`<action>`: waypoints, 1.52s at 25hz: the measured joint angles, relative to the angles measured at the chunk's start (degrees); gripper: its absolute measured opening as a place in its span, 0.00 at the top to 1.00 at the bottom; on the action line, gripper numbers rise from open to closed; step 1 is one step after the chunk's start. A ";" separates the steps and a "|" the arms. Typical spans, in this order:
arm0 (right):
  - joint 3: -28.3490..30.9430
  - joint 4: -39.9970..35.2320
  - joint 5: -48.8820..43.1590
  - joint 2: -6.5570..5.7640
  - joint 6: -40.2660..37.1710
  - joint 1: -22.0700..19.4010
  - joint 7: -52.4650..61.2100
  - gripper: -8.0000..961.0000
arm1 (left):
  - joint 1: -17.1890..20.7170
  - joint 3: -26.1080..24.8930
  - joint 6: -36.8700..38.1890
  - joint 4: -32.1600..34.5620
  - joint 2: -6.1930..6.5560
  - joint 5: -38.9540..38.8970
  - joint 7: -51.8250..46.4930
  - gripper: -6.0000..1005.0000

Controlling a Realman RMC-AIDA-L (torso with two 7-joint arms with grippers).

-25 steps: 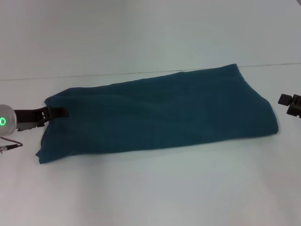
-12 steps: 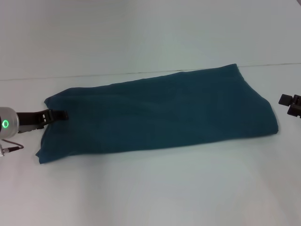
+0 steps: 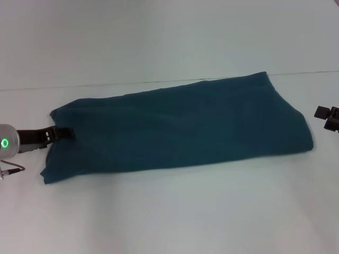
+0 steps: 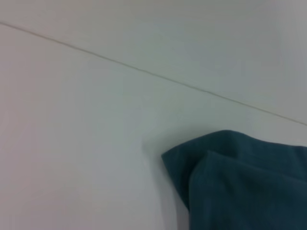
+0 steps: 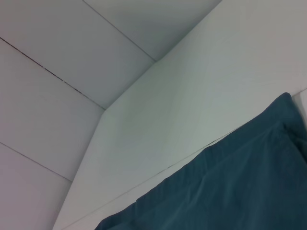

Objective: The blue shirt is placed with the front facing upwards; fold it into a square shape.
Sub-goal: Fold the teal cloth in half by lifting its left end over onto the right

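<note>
Since a second ago I see my left end effector [image 3: 68, 132] has slid back toward the left and dropped a little, but its tip still reaches over the shirt's left edge; nothing else has shifted. The white desk [image 3: 175, 211] fills most of the head view, with a thin seam line running across behind the cloth. The blue shirt [image 3: 180, 129] lies on it as a long folded band, stretching from the left side across to the right, its right end higher and farther back than its left; no lettering or collar shows on the upper face. In the left wrist view a doubled corner of the shirt [image 4: 240, 182] rests flat on the desk. I cannot tell whether the left end effector is wide or narrow. My right end effector [image 3: 328, 117] sits at the right edge, just beside the shirt's right end and apart from it, and it is open.
</note>
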 joint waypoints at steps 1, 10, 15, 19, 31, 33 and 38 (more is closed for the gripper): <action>0.02 0.00 0.00 0.00 0.00 0.00 0.00 0.17 | 0.03 0.00 0.00 -0.16 -0.01 0.00 0.00 0.13; -0.02 0.00 0.00 0.00 0.15 -0.16 0.00 0.17 | 0.05 -0.03 0.13 -0.59 -0.16 -0.01 0.00 0.13; -0.03 0.00 0.00 0.00 0.18 -0.18 0.00 0.17 | -0.37 0.54 1.20 -0.55 -0.52 -0.48 -0.01 0.13; 0.02 0.00 0.00 0.00 0.18 -0.14 0.00 0.17 | -0.67 0.81 3.19 0.40 -1.29 -1.07 -0.03 0.13; 0.41 0.00 0.00 0.00 0.20 -0.08 0.00 0.17 | -2.34 1.28 8.25 0.69 -0.67 -4.63 0.29 0.22; 0.42 0.00 0.00 0.00 0.22 -0.03 0.00 0.17 | -2.33 1.08 8.23 0.78 -0.59 -5.03 0.40 0.28; 0.36 0.00 0.00 0.00 0.25 0.00 -0.04 0.17 | -2.19 1.21 8.29 1.27 -0.58 -5.31 0.45 0.49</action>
